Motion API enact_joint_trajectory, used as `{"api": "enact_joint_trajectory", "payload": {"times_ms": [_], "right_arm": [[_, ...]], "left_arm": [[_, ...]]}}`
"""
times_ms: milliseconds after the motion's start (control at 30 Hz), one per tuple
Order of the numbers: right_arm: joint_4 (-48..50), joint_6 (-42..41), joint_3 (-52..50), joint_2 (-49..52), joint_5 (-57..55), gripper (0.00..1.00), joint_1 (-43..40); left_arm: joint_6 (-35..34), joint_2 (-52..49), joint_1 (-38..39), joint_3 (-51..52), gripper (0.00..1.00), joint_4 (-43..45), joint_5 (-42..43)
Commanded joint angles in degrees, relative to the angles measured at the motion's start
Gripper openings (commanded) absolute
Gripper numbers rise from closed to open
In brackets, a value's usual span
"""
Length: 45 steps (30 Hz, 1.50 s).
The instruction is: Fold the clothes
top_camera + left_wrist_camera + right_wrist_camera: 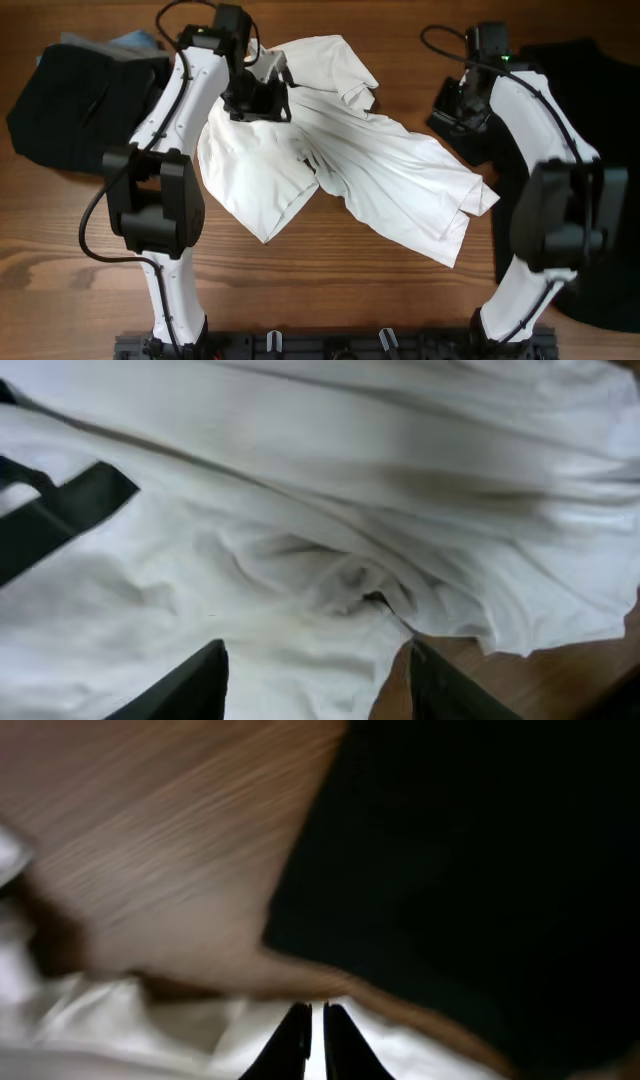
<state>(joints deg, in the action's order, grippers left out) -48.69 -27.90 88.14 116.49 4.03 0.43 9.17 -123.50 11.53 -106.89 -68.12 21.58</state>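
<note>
Far left of the white T-shirt [390,175] lies a dark cloth pile [70,100]. Left gripper [315,685] hovers over the crumpled shirt's upper-left part, jaws apart. Right gripper [313,1025] sits at the shirt's right edge, pinched closed, with the black garment [600,100] just beyond.

Looks like a robotics lab setup, not somebody's home: the left arm [165,200] and right arm [540,200] sit on a black rail [330,345] at the edge of a wood-grain counter [330,300], cables [90,225] hanging loose, with a white T-shirt [380,170] and black garment [600,110] spread out on top.
</note>
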Motion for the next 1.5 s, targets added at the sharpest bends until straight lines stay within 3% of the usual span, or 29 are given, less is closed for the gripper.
{"api": "enact_joint_trajectory", "payload": {"times_ms": [0,200,300,367,433,467,500,600,633,733,800,833,900,1133,1333,1367,1467], "right_arm": [[1.2,-0.8,0.6,6.0,1.9,0.09,-4.0],[-1.3,-0.2,0.6,12.7,-3.2,0.04,-13.6],[-2.8,-0.8,0.7,12.0,-2.5,0.04,-22.8],[-2.9,4.6,0.8,9.2,4.0,0.04,-31.4],[-1.1,11.8,0.8,5.9,13.7,0.07,-34.9],[-0.3,16.4,0.8,3.5,20.7,0.14,-36.2],[-0.7,23.1,0.8,-1.0,29.9,0.29,-36.7],[-8.0,28.3,0.8,-9.4,30.9,0.53,-30.1],[-9.1,27.6,0.8,-10.1,30.0,0.59,-27.8],[-13.4,22.8,-0.2,-9.9,24.6,0.63,-18.0],[-11.1,15.8,-3.6,-9.8,13.7,0.76,-11.0],[-10.0,15.0,-4.9,-9.8,11.3,0.77,-9.3],[-9.9,16.1,-8.1,-9.8,12.0,0.69,-5.9],[-19.0,17.0,-18.6,-9.8,12.0,0.66,1.4],[-18.7,14.7,-28.3,-9.8,12.1,0.66,1.6],[-18.0,14.1,-28.8,-9.8,12.1,0.63,1.6],[-16.2,12.2,-29.1,-9.8,12.1,0.4,1.6]], "left_arm": [[2.8,3.1,0.3,-0.2,0.55,-3.4,0.9],[2.6,11.6,0.3,-0.2,0.58,-6.0,0.9],[2.6,16.9,0.3,-0.2,0.62,-7.0,0.6],[2.6,20.0,0.3,-0.2,0.64,-7.9,-2.1],[2.6,21.0,0.3,-0.2,0.67,-9.0,-4.1],[2.6,21.3,0.3,-0.2,0.67,-9.8,-5.5],[2.6,21.4,0.3,-0.2,0.66,-11.0,-6.8],[0.8,22.0,0.2,-0.2,0.6,-13.6,-6.9],[0.4,22.6,0.2,-0.2,0.6,-13.6,-6.9],[0.4,25.6,0.2,-0.2,0.6,-13.3,-6.9],[0.4,28.5,0.2,-0.2,0.62,-13.2,-8.2],[0.4,29.2,0.2,-0.2,0.62,-13.3,-8.6],[-1.2,31.0,0.2,-0.2,0.63,-13.7,-10.9],[-12.2,33.0,-4.6,-0.2,0.67,-14.0,-15.3],[-12.6,33.0,-11.4,-0.2,0.73,-14.0,-15.0],[-12.6,33.0,-11.4,-0.2,0.73,-13.9,-15.0],[-12.6,33.0,-11.4,-0.2,0.74,-13.7,-15.0]]}}
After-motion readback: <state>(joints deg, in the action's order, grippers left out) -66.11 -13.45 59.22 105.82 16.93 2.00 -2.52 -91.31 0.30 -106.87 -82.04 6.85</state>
